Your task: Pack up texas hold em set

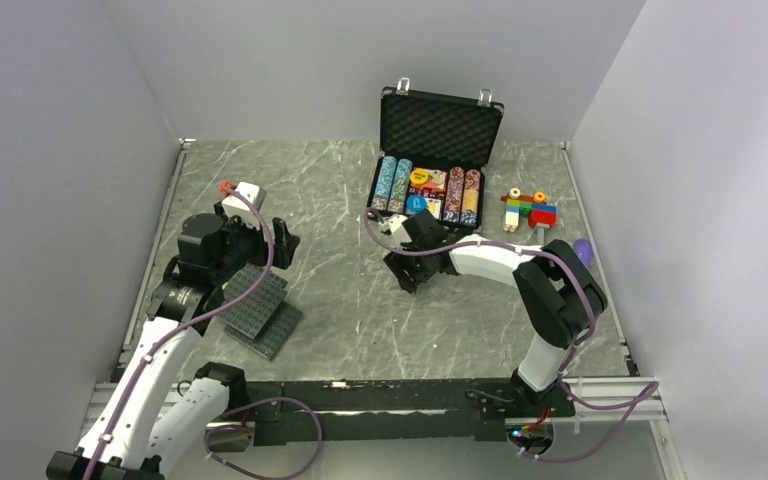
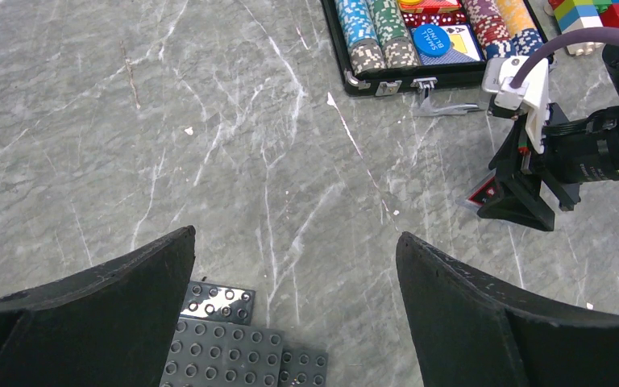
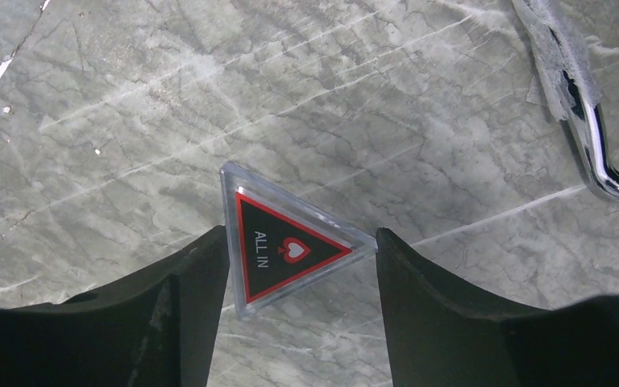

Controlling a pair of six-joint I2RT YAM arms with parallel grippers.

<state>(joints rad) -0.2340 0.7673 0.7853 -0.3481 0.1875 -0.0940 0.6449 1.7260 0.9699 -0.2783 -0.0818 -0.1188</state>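
The black briefcase [image 1: 440, 125] stands open at the back, its foam-lined lid upright. It holds chip rows [image 1: 395, 185], a yellow button [image 1: 419, 177] and a blue button [image 1: 415, 204]. The case's front edge [image 2: 371, 81] also shows in the left wrist view. My right gripper [image 1: 405, 275] is down at the table just in front of the case. Its fingers press both sides of the red-triangle "ALL IN" button [image 3: 286, 250]. My left gripper [image 1: 285, 245] is open and empty, held above the table at the left [image 2: 294, 234].
Dark grey studded plates [image 1: 260, 305] lie under my left gripper [image 2: 226, 347]. A colourful toy-block figure [image 1: 527, 210] stands right of the case. The case's silver handle [image 3: 596, 153] lies close to the right gripper. Walls enclose the table on three sides.
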